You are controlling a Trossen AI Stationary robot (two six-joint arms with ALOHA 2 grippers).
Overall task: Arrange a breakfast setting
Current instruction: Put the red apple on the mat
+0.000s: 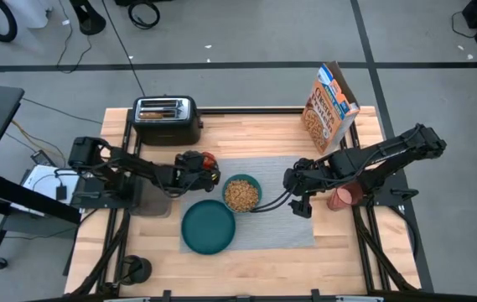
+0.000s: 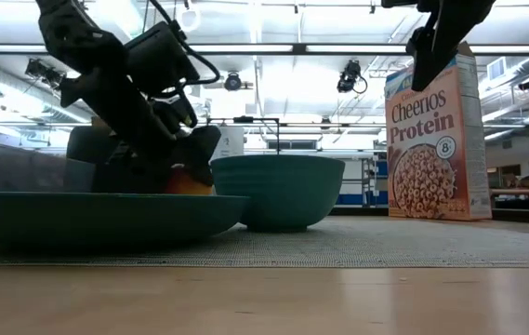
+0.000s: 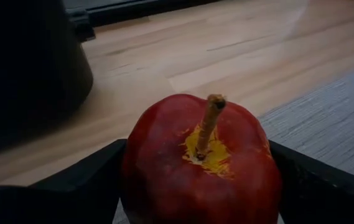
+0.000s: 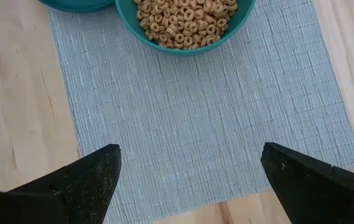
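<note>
Room floor: grey concrete with dark seams around the table, black cables trailing at the upper left.
Table (image 1: 246,260): pale wooden planks on a black frame.
Left arm: reaches from the table's left edge toward the middle.
Left gripper (image 1: 198,170): fingers spread wide to either side of the red apple (image 3: 203,165), which sits between them at the placemat's left edge; the wrist view shows its stem pointing up and a yellow patch round it. The fingers lie close against its sides.
Toaster (image 1: 166,119): black and silver, at the back left of the table.
Placemat (image 1: 267,226): grey, ribbed, rectangular, lying in the middle of the table.
Plate (image 1: 208,226): round, teal, on the placemat's front left corner.
Bowl (image 1: 241,194): teal, holding ring cereal, on the placemat just behind and to the right of the plate.
Right gripper (image 1: 299,186): fingers wide apart and holding nothing, over bare placemat to the right of the bowl.
Cereal box (image 1: 329,107): upright at the back right.
Pink cup (image 1: 344,196): just off the placemat's right edge, under the right arm.
Background in the low view: bright ceiling light strips, windows and shelving far behind.
</note>
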